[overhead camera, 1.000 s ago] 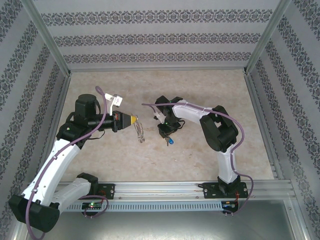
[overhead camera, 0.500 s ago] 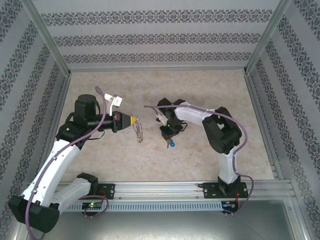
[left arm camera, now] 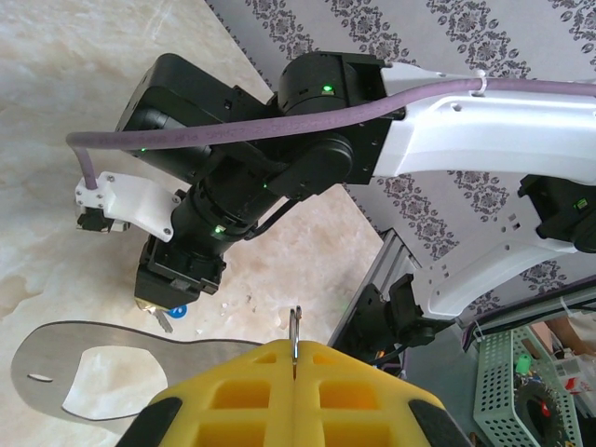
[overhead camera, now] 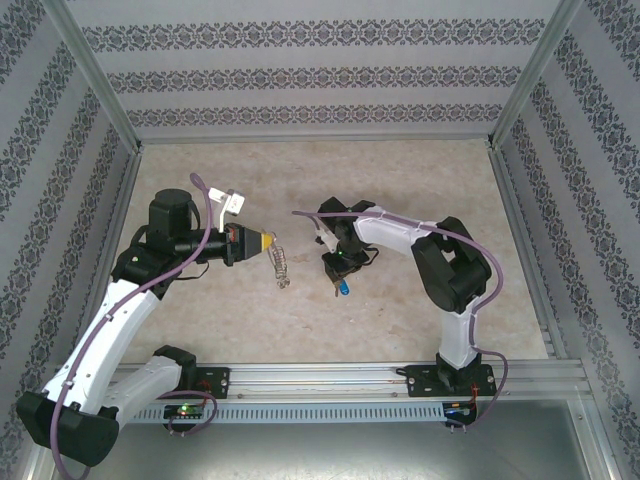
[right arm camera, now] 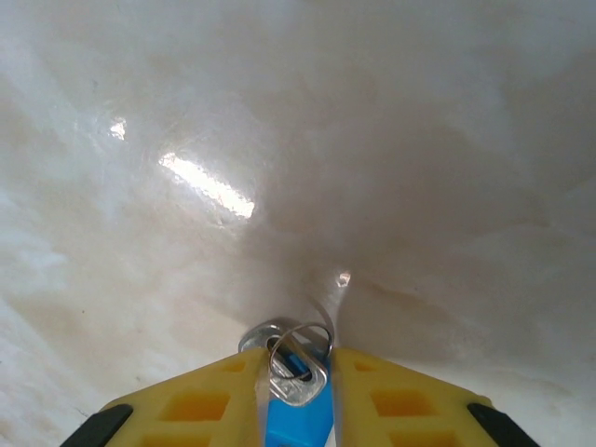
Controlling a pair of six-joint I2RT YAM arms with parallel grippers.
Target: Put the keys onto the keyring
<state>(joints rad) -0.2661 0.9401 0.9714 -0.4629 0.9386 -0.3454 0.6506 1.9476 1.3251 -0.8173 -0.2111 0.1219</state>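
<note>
Yellow fingers (left arm camera: pixel 270 363) of your left gripper (overhead camera: pixel 268 242) are pinched on the keyring (overhead camera: pixel 282 268); loop dangles from the tips above the table (overhead camera: pixel 230 320). Your right gripper (overhead camera: pixel 338 276) points down, part open around the key (overhead camera: pixel 343 288): blue head between the pads, silver end poking out toward the tabletop. Key and keyring apart, bare table between, key to the right of the loop in the top view

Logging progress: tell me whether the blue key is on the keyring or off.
Off. The blue key sits between the part-open fingers of the right end effector, apart from the keyring dangling from the left end effector.
</note>
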